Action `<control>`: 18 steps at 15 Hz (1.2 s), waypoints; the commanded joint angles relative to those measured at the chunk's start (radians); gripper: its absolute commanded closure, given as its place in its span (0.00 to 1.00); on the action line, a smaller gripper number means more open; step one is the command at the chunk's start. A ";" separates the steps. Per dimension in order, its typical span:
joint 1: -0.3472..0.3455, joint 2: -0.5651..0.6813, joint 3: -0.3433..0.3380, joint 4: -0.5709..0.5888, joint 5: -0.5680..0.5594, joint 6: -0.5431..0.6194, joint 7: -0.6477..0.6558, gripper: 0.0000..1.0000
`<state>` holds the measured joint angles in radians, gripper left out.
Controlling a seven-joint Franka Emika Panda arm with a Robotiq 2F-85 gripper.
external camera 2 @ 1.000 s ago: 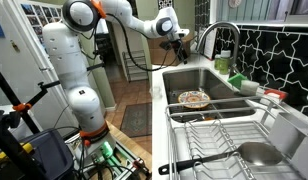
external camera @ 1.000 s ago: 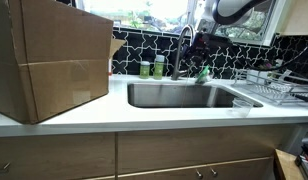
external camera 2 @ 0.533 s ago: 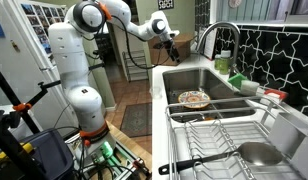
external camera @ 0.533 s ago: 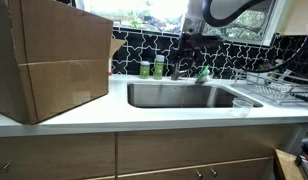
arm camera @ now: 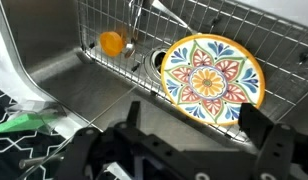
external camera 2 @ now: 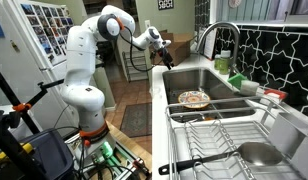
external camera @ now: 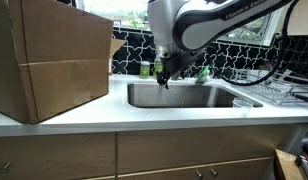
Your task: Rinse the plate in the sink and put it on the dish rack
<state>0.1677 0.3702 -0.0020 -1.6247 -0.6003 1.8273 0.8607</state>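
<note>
Gripper (arm camera: 189, 145) wide open, empty, above sink (arm camera: 54, 70). Plate (arm camera: 211, 78) flat on bottom grid (arm camera: 99, 15), below and ahead, offset toward right-hand finger in wrist view.

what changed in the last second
The gripper swung sideways and dropped toward the sink, open and empty. Nothing was grasped or released. The plate in the sink and the dish rack stayed put.
</note>
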 commanded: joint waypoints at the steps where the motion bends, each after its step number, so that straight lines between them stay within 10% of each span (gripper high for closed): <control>1: 0.010 0.032 -0.015 0.020 -0.033 0.004 -0.002 0.00; 18: -0.049 0.290 -0.091 0.189 -0.034 0.114 -0.089 0.00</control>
<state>0.1368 0.6046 -0.0822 -1.4863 -0.6467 1.8845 0.8200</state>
